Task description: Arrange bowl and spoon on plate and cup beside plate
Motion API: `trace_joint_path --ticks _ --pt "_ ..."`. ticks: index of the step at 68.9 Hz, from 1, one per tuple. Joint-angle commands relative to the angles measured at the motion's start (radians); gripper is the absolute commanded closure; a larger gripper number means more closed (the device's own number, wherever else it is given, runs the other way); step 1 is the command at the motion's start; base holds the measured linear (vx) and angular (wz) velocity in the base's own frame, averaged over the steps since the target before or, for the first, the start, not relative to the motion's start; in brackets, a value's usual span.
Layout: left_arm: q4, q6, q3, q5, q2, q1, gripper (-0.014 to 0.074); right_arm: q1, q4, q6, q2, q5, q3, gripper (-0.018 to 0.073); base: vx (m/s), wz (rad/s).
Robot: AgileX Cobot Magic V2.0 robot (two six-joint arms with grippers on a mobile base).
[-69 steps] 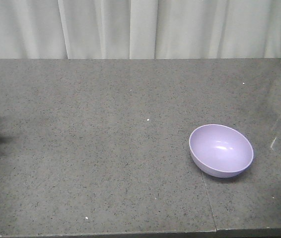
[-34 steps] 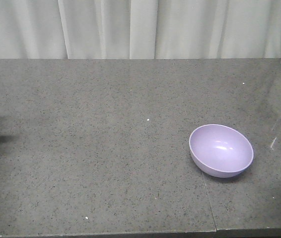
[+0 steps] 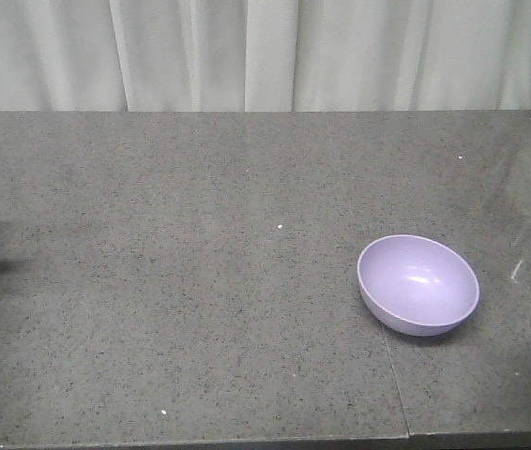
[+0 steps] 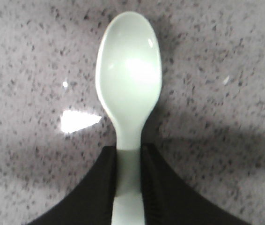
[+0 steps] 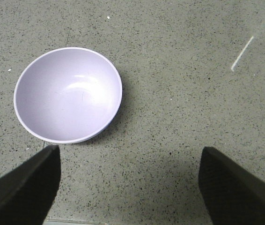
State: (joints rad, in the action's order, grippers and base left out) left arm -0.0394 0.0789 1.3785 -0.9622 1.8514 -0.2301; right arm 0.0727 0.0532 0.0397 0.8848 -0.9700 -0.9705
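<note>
From the front, the round, deep lavender-purple plastic bowl [image 3: 418, 284] sits upright on the grey speckled stone table [image 3: 200, 309], right of the middle, with pale pleated curtains [image 3: 247, 52] behind. I see no plate and no cup in this view.

Through my left wrist camera, my left pincer [image 4: 128, 157] is pinching the small pale mint-green plastic spoon [image 4: 128, 79] by its short handle. The black ribbed fingers [image 4: 153, 192] press on both sides, and the rounded scoop points away from me, hollow side up. I cannot tell whether it is lifted clear of the stone. It looks light, stiff and glossy, so I judge it could swivel or slip in a narrow hold; gripping the handle close to the neck, as here, seems the right place.

Through my right wrist camera, my right pincer [image 5: 128, 154] is spread wide and holds nothing, while the bowl lies ahead and to the left, apart from both fingers. Its wall is smooth, thin and shiny. I judge it light and slippery, best taken by pinching the rim, one finger inside and one outside.
</note>
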Motion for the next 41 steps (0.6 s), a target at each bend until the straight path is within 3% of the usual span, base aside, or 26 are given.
trace_joint_path --ticks 1,16,41 --pt "0.003 -0.002 0.022 0.000 -0.105 0.001 0.0605 0.001 0.003 -0.009 -0.001 0.060 -0.032 -0.0034 0.00 0.00" --pt "0.048 -0.041 0.022 -0.044 -0.268 0.010 0.0604 0.001 0.003 -0.009 0.000 0.061 -0.032 -0.0034 0.00 0.00" --pt "0.039 -0.050 0.022 -0.096 -0.543 0.119 0.0604 0.001 -0.030 -0.010 0.000 0.063 -0.032 -0.0034 0.00 0.00"
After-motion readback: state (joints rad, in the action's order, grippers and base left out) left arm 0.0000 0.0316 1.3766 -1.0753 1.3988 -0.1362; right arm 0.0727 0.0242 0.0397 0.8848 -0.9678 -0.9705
